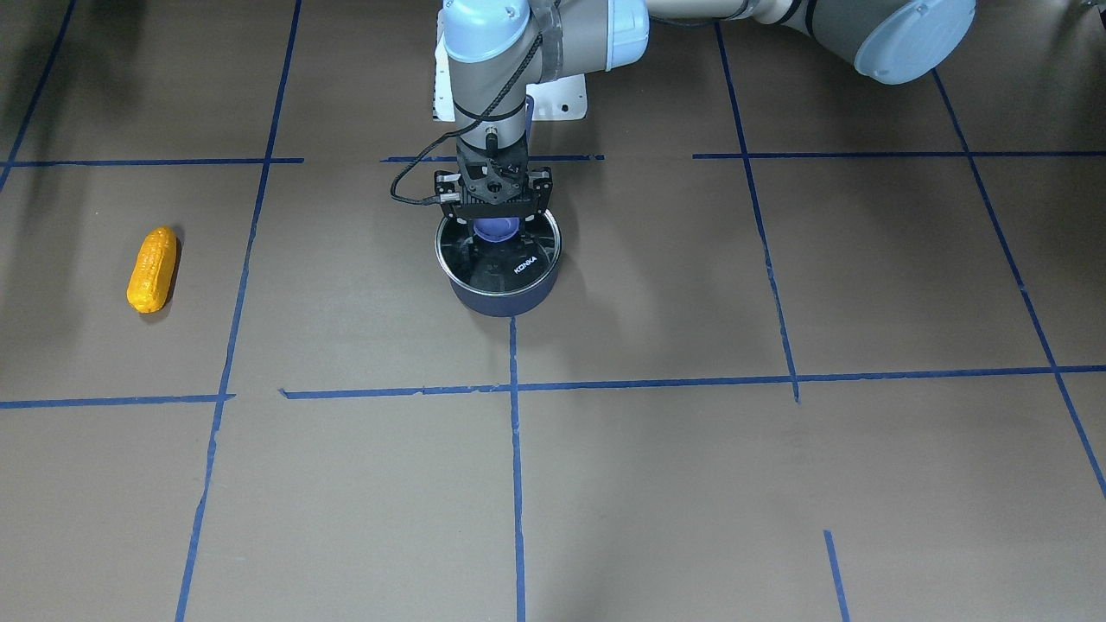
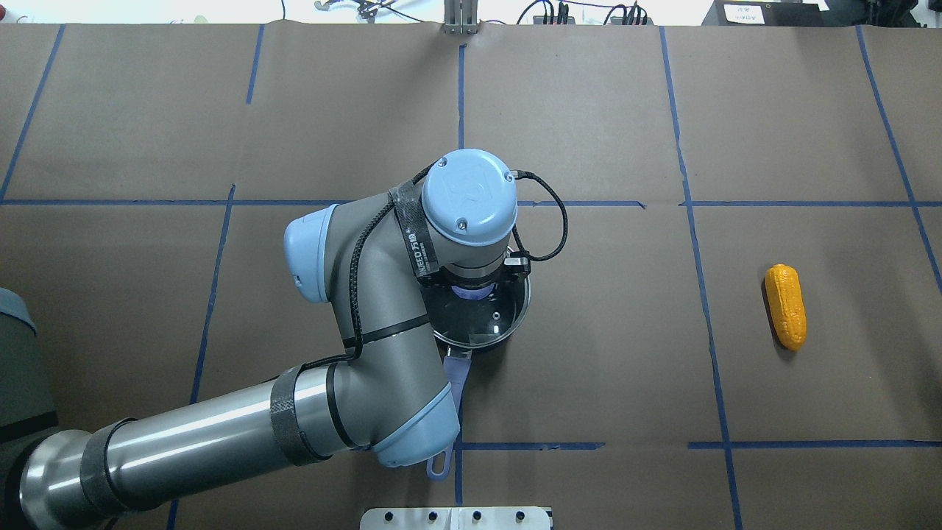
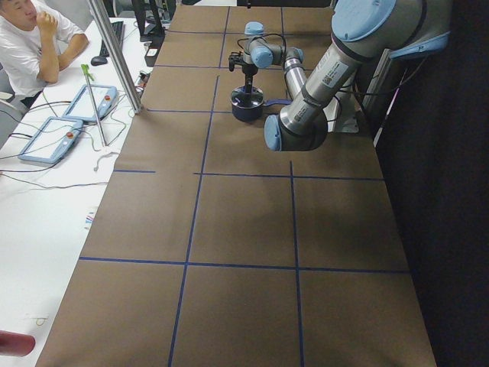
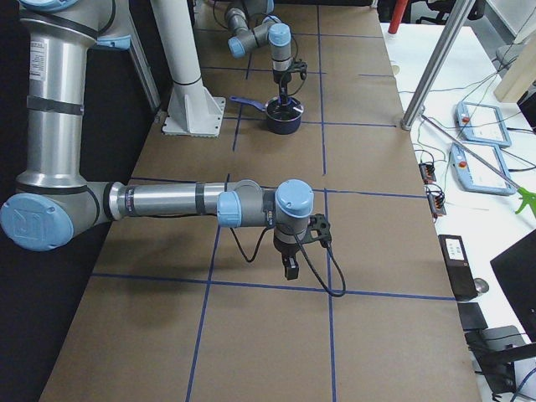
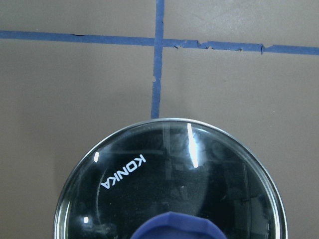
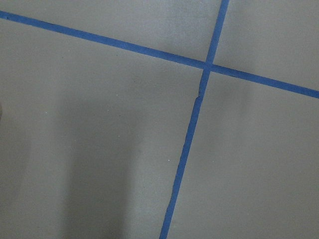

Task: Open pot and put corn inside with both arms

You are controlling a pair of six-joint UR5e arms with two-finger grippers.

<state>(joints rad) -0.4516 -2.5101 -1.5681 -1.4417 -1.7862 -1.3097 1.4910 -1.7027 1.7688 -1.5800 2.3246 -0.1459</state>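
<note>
The dark navy pot (image 1: 505,298) stands mid-table with its glass lid (image 5: 169,169) on it, and its purple-blue handle (image 2: 456,375) points toward the robot. My left gripper (image 1: 498,231) hangs straight down over the lid, jaws spread on either side of the blue knob (image 5: 174,226), and looks open. The yellow-orange corn (image 1: 153,269) lies on the table well off to the robot's right, also in the overhead view (image 2: 785,306). My right gripper (image 4: 289,266) shows only in the exterior right view, low over bare table. I cannot tell if it is open or shut.
Brown paper with blue tape lines (image 6: 189,129) covers the table. A white base block (image 2: 456,517) sits at the robot's edge. An operator (image 3: 30,46) and tablets (image 3: 53,138) are at a side table.
</note>
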